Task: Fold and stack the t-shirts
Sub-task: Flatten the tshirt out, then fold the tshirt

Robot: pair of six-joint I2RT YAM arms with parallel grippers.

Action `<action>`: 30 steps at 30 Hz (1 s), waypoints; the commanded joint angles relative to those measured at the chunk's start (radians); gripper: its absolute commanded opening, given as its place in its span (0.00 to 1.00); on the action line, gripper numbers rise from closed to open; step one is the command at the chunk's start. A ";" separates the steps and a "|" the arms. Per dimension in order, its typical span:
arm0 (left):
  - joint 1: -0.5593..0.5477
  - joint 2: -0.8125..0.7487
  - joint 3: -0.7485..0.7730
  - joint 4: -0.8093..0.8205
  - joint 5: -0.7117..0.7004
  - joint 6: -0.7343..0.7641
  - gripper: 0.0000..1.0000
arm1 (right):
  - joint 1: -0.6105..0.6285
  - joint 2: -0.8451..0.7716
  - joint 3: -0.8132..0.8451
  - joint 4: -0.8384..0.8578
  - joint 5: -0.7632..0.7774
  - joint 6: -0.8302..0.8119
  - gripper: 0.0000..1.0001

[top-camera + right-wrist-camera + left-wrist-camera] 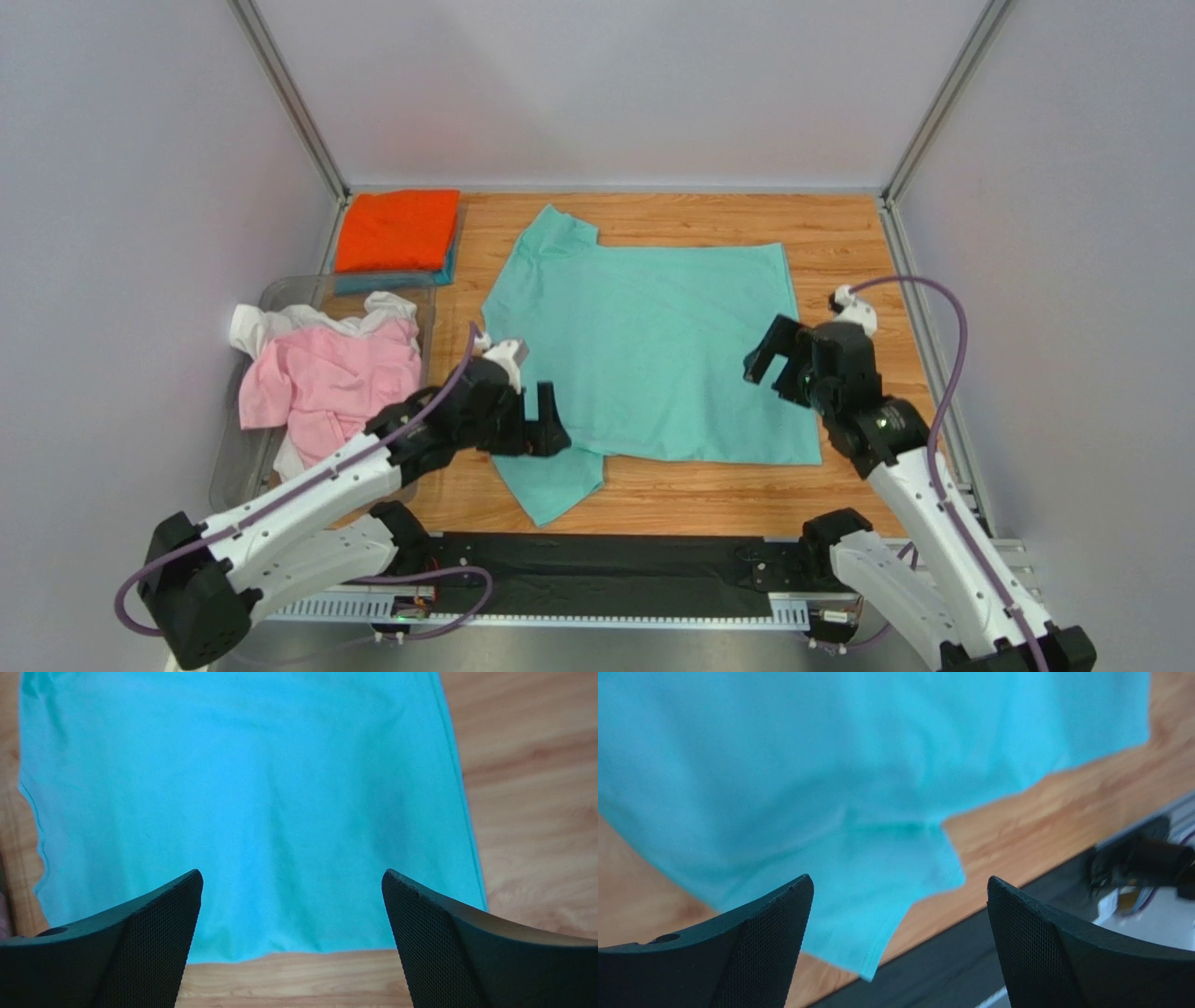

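The mint-green t-shirt (652, 350) lies spread flat on the wooden table, collar to the left, one sleeve at the far left and one at the near left. My left gripper (544, 420) is open and empty just above the near sleeve (878, 903). My right gripper (776, 367) is open and empty above the shirt's right hem (281, 945). A folded orange t-shirt (399, 230) lies on a teal-blue one (452, 255) at the far left. A pink t-shirt (330, 378) and a white one (281, 325) are crumpled in a clear bin.
The clear plastic bin (233, 445) stands at the table's left edge. Grey walls with metal frame posts (295, 98) enclose the table. A black rail (617, 567) runs along the near edge between the arm bases. Bare wood (856, 245) shows right of the shirt.
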 commanded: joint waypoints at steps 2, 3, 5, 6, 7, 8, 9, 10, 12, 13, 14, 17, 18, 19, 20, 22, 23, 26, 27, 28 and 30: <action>-0.194 -0.141 -0.171 -0.077 -0.055 -0.231 1.00 | 0.002 -0.223 -0.244 0.052 -0.106 0.158 1.00; -0.228 -0.178 -0.220 -0.083 -0.055 -0.297 1.00 | 0.002 -0.304 -0.276 0.057 -0.108 0.169 1.00; -0.319 -0.195 -0.261 -0.084 -0.090 -0.349 0.98 | 0.002 -0.367 -0.355 0.065 -0.091 0.213 1.00; -0.377 -0.192 -0.268 -0.086 -0.103 -0.397 0.98 | 0.002 -0.418 -0.374 0.065 -0.077 0.230 1.00; -0.400 -0.186 -0.269 -0.084 -0.125 -0.414 0.98 | 0.003 -0.437 -0.390 0.065 -0.056 0.240 1.00; -0.421 -0.174 -0.271 -0.086 -0.136 -0.434 0.97 | 0.002 -0.452 -0.417 0.066 -0.052 0.241 1.00; -0.435 -0.142 -0.269 -0.089 -0.139 -0.446 0.95 | 0.002 -0.463 -0.423 0.063 -0.051 0.232 1.00; -0.457 -0.126 -0.269 -0.091 -0.146 -0.469 0.93 | 0.002 -0.469 -0.429 0.052 -0.040 0.232 1.00; -0.475 -0.071 -0.269 -0.095 -0.165 -0.487 0.91 | 0.002 -0.467 -0.428 0.036 -0.026 0.218 1.00; -0.475 -0.053 -0.269 -0.098 -0.182 -0.513 0.91 | 0.002 -0.454 -0.425 0.034 -0.013 0.215 1.00; -0.477 -0.037 -0.268 -0.098 -0.192 -0.523 0.90 | 0.002 -0.445 -0.423 0.031 -0.008 0.212 1.00; -0.475 0.012 -0.256 -0.109 -0.233 -0.553 0.84 | 0.002 -0.400 -0.419 0.029 0.003 0.200 1.00; -0.475 0.016 -0.252 -0.110 -0.241 -0.555 0.78 | 0.002 -0.389 -0.417 0.031 0.010 0.200 1.00; -0.475 0.021 -0.249 -0.110 -0.257 -0.558 0.74 | 0.002 -0.377 -0.417 0.031 0.015 0.195 1.00; -0.475 0.026 -0.246 -0.110 -0.265 -0.560 0.71 | 0.002 -0.350 -0.416 0.031 0.021 0.195 1.00; -0.475 0.035 -0.239 -0.132 -0.282 -0.566 0.54 | 0.002 -0.325 -0.414 0.032 0.039 0.197 1.00; -0.475 0.036 -0.236 -0.137 -0.284 -0.567 0.52 | 0.002 -0.307 -0.414 0.031 0.041 0.197 1.00; -0.475 0.044 -0.234 -0.144 -0.291 -0.569 0.40 | 0.002 -0.277 -0.410 0.032 0.064 0.201 1.00; -0.475 0.045 -0.236 -0.146 -0.294 -0.572 0.37 | 0.002 -0.274 -0.411 0.034 0.070 0.204 1.00; -0.475 0.050 -0.236 -0.146 -0.296 -0.576 0.33 | 0.002 -0.274 -0.411 0.032 0.073 0.207 1.00; -0.475 0.062 -0.232 -0.146 -0.294 -0.580 0.26 | 0.002 -0.277 -0.413 0.034 0.087 0.214 1.00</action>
